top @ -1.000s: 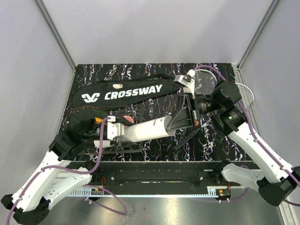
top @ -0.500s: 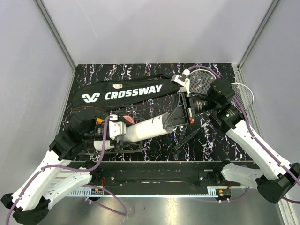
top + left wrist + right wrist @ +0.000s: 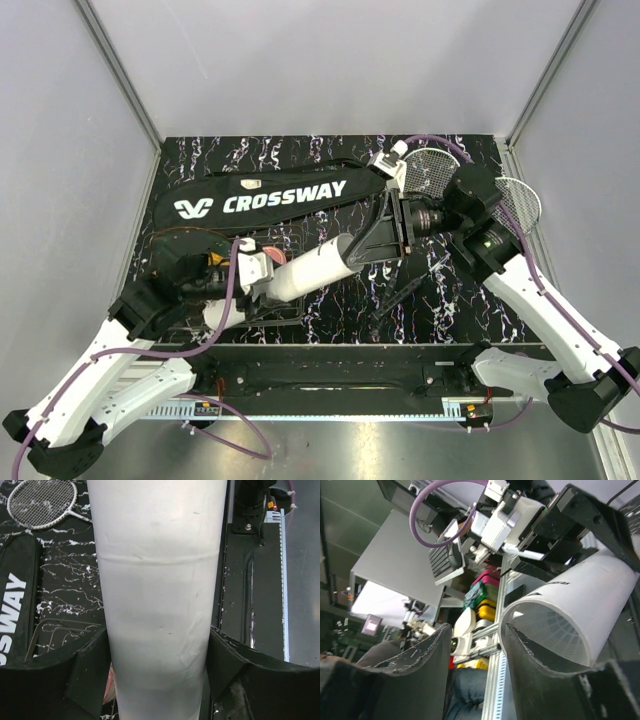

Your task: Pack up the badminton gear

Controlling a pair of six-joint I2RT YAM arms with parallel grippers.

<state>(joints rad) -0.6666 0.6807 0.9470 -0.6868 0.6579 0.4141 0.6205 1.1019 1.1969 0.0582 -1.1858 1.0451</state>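
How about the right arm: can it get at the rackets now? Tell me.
Probably yes: the right gripper is open and empty, and the rackets lie bare close beside that arm.

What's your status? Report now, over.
Left gripper clamped on white tube. Right gripper open at tube mouth. Rackets lie beside bag. No obstruction seen.

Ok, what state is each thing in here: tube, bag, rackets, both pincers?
left pincer: shut on the white tube.
right pincer: open, holding nothing.
white tube: held at a slant, open end toward the right pincer.
CROSSWAY bag: lying flat on the table; zip cannot be told.
far racket and right racket: lying on the table, heads outside the bag.
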